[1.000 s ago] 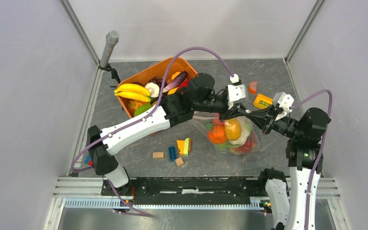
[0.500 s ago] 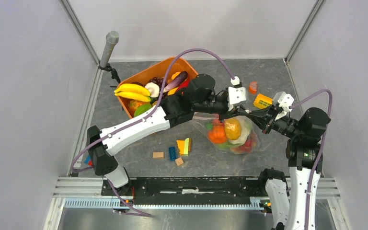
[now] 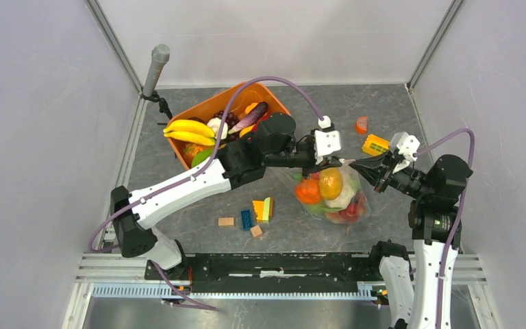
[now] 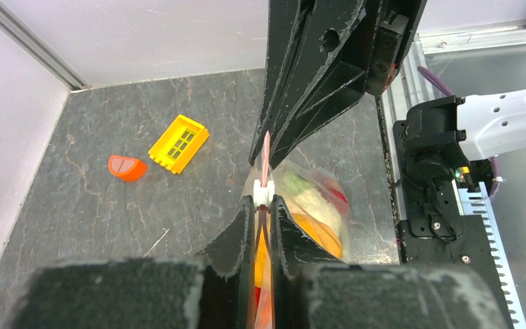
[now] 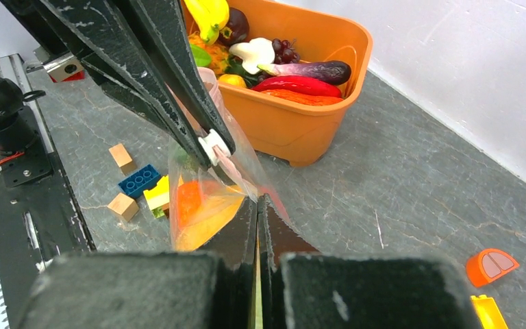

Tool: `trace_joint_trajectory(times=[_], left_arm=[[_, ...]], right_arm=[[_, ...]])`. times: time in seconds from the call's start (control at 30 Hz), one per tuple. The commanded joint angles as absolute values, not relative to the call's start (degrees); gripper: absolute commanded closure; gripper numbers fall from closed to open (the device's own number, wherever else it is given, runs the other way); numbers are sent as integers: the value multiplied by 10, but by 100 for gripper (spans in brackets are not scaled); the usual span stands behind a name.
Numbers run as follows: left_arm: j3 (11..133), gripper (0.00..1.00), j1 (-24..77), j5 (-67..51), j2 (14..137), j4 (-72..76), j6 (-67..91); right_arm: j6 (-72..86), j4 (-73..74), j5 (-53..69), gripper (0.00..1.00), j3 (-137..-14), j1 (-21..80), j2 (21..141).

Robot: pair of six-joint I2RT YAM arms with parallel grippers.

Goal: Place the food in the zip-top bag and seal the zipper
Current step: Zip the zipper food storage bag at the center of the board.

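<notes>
left tool (image 3: 333,163) has slid leftward, clenched on the zipper (image 4: 266,163); right tool (image 3: 354,164) pinches its end.

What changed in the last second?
The left gripper, shut on the zipper at its white slider, slid left along it, away from the right gripper. The right gripper stayed shut on the zipper's end. The zip-top bag, food, orange tub and blocks kept their places.

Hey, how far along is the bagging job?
Done: several foods sit in the bag. In hand: right gripper pinches the zipper strip, left gripper is shut on its slider, so sealing is underway. Left: finishing the seal; bananas and other food lie in the tub.
</notes>
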State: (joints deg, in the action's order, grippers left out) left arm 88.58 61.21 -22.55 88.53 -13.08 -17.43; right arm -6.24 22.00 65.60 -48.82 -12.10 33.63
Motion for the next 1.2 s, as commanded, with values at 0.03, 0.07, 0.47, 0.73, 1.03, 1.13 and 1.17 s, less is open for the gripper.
trace_joint_trajectory(times=[0.03, 0.07, 0.47, 0.73, 1.03, 1.13, 1.17], left_arm=[[884, 98, 603, -207, 862, -114, -180], [897, 98, 603, -215, 870, -115, -176], [926, 98, 603, -266, 885, -126, -161], [928, 98, 604, -292, 886, -142, -160], [933, 98, 605, -299, 890, -148, -160], [931, 98, 604, -293, 891, -150, -162], [929, 98, 604, -288, 890, -152, -162]], right_arm=[[-61, 176, 667, 98, -495, -126, 319], [-54, 162, 684, 93, -491, -126, 315], [-45, 148, 733, 42, -479, -126, 320], [-41, 131, 746, 61, -462, -126, 323], [-42, 124, 751, 86, -456, -125, 326], [-45, 123, 740, 96, -455, -125, 317], [-44, 122, 727, 98, -454, -125, 315]])
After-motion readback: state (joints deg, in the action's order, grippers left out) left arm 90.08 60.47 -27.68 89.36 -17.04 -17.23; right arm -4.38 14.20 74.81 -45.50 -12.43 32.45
